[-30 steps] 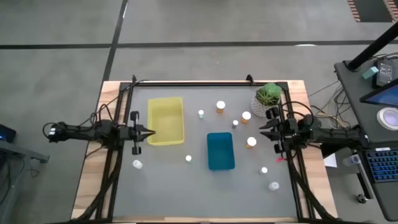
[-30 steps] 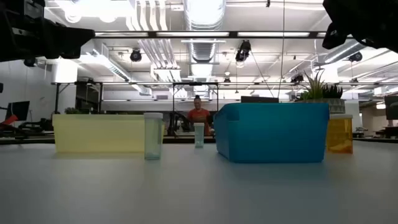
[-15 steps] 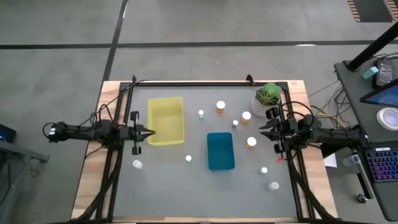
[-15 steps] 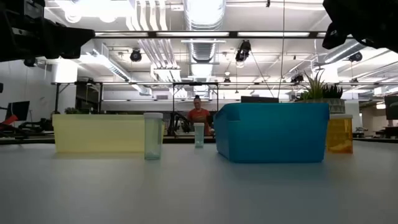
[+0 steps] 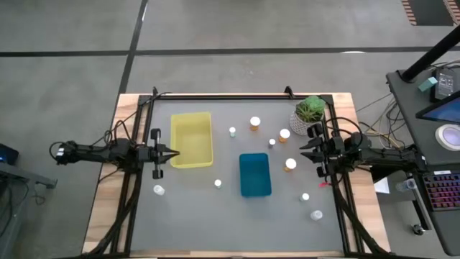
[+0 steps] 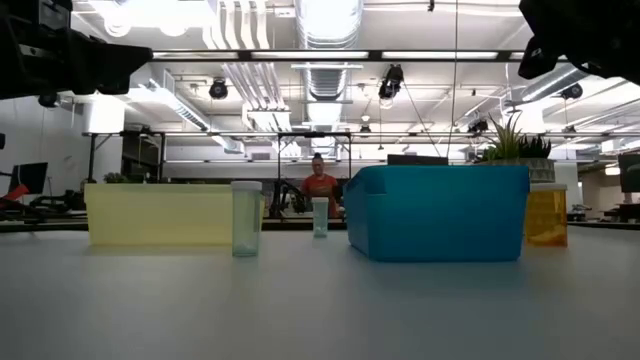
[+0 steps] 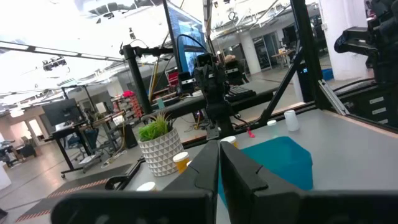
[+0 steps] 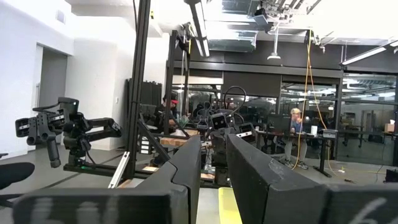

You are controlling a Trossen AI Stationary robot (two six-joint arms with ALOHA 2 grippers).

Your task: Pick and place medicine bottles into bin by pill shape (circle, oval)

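Several small pill bottles with white caps stand upright on the grey table: orange ones (image 5: pixel 255 123), (image 5: pixel 284 134), (image 5: pixel 290 165) and white or clear ones (image 5: pixel 232 132), (image 5: pixel 218 183), (image 5: pixel 159 190), (image 5: pixel 305 196), (image 5: pixel 316 214). The yellow bin (image 5: pixel 191 139) stands at the far left, and the teal bin (image 5: pixel 255 174) in the middle. My left gripper (image 5: pixel 175 152) is shut and empty above the yellow bin's left rim. My right gripper (image 5: pixel 302 151) hovers right of the orange bottles with a narrow gap between its fingers, and is empty.
A potted green plant (image 5: pixel 310 111) stands at the far right corner, close to my right arm. In the low view a clear bottle (image 6: pixel 246 218) stands in front of the yellow bin (image 6: pixel 160 213). The near half of the table holds only a few bottles.
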